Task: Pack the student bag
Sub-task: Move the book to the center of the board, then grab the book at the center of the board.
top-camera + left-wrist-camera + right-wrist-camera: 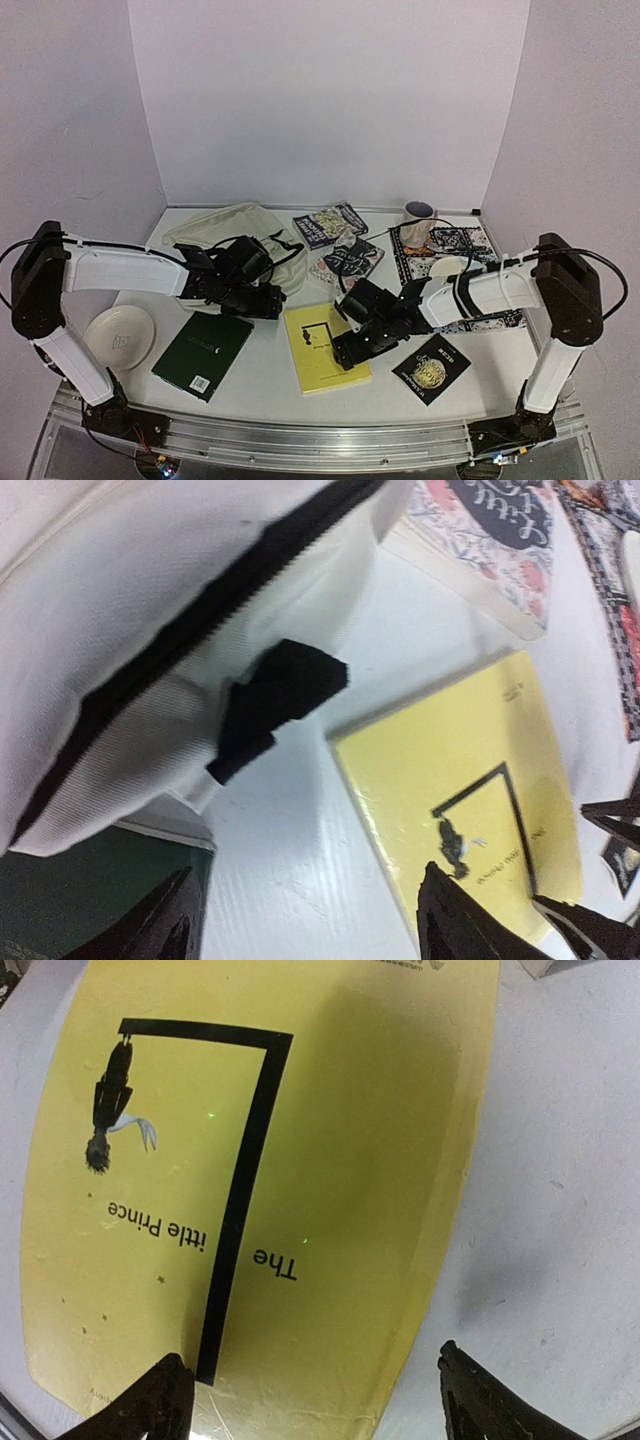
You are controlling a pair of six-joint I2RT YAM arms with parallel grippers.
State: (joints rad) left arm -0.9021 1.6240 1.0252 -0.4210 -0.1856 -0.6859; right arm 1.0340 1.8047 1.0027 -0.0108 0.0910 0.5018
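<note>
The cream student bag [240, 232] lies slumped at the back left of the table; the left wrist view shows its black zipper line and a black strap end [275, 705]. My left gripper [262, 300] is open and empty just in front of the bag, above bare table between the green book [90, 880] and the yellow book [470, 770]; in its own view the left gripper [305, 905] holds nothing. My right gripper [350, 350] is open, low over the yellow "The Little Prince" book [300, 1160]. In its own view the right gripper [310, 1385] straddles the book's right edge without gripping it.
A green book [205, 350] lies front left beside a white plate [118, 337]. A small black book [432, 367] lies front right. Two patterned books [330, 225] [347, 262], a mug [418, 222] and a patterned cloth mat [470, 245] sit at the back right.
</note>
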